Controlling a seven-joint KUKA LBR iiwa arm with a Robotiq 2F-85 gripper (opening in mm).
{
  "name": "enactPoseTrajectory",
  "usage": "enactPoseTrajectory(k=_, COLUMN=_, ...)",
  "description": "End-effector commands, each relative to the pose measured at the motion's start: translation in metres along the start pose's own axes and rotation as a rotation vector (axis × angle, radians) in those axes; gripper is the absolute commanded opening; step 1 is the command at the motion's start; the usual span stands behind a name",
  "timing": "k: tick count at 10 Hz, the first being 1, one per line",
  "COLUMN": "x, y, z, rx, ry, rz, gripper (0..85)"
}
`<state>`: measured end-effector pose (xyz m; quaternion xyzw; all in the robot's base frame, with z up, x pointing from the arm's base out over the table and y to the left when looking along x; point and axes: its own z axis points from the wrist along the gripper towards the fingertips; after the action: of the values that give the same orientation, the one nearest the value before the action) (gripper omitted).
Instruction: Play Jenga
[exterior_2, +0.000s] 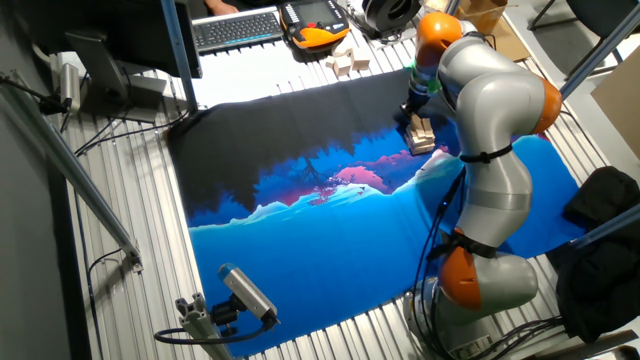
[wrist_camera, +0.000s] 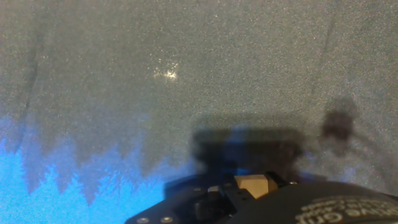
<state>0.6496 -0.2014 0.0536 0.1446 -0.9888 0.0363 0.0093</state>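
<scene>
One tool (exterior_2: 414, 116) beside one Jenga (exterior_2: 421, 136) tower; its grip state cannot be told.

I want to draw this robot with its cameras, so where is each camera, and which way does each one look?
Fixed view: up high beside the table, looking down at the mat, the Jenga tower and the gripper; the whole grey and orange arm shows.
Hand view: on the hand, looking down along the fingers at the mat; only the dark gripper base shows, with a tan block at it.
Shared: the mat's dark and blue picture, the gripper.
</scene>
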Motion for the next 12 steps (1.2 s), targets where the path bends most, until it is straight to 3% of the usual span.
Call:
enactPoseTrajectory(k=1, x=-0.001, y=-0.002, z=0.000, rx=-0.001, ry=0.000, rz=-0.003, gripper=17.0)
enactPoseTrajectory(k=12, x=-0.012, y=-0.014, z=0.002, rx=-0.001, ry=-0.009, rz=0.009, gripper=17.0)
